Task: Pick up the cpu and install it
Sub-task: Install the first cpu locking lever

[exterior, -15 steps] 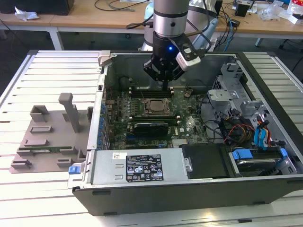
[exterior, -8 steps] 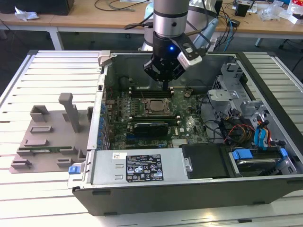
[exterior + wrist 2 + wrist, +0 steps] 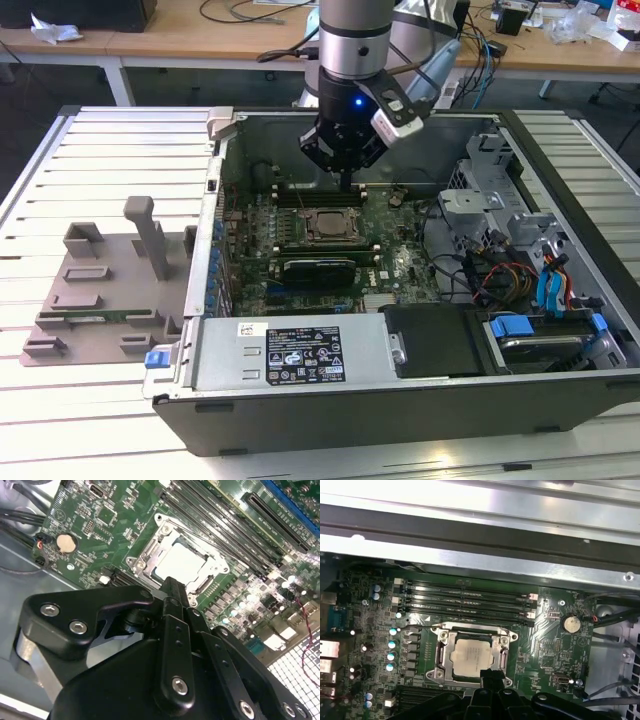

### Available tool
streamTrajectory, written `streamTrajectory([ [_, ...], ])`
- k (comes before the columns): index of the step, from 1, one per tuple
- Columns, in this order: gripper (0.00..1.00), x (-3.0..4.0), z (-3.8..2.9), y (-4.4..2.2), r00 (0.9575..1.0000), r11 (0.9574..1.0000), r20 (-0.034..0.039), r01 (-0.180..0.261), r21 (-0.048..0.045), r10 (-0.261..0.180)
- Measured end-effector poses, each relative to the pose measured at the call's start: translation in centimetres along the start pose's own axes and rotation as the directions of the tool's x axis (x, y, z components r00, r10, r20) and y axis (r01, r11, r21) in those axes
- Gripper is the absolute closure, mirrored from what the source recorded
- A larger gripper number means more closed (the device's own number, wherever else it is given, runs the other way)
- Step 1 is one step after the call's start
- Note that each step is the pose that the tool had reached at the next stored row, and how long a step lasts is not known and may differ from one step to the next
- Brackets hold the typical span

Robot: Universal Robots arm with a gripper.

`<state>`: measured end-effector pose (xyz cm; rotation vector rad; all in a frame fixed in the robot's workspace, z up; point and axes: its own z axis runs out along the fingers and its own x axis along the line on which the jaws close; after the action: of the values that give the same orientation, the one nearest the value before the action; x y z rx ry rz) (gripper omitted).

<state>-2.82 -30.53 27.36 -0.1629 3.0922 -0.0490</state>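
The cpu (image 3: 328, 224) lies flat inside the metal-framed socket (image 3: 306, 236) on the green motherboard, its pale silvery top facing up in both wrist views (image 3: 182, 562) (image 3: 472, 655). My gripper (image 3: 347, 185) hangs just above the board at the socket's far edge. Its black fingers are pressed together into one narrow tip (image 3: 173, 582), with nothing between them. In the first wrist view that tip (image 3: 491, 672) covers one edge of the socket frame (image 3: 440, 652).
The open computer case (image 3: 560, 300) lies on a slatted white table. Memory slots (image 3: 465, 602) run beside the socket, and a long black card (image 3: 315, 268) sits in front of it. Drive bays and cables (image 3: 520, 270) are at the exterior view's right, a grey fixture (image 3: 110, 290) at its left.
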Motion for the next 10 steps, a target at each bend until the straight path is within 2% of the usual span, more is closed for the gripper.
streamTrajectory([
  [6, 0.89, 1.41, -0.09, 0.60, 1.0000, 1.0000, 0.0000, 0.000, 0.0001, 0.000],
  [7, 0.89, 1.88, -0.11, 0.71, 1.0000, 1.0000, 0.0001, 0.000, 0.0001, 0.000],
  [10, 0.89, 2.62, -0.14, 0.80, 1.0000, 1.0000, 0.0001, 0.000, 0.0000, 0.000],
])
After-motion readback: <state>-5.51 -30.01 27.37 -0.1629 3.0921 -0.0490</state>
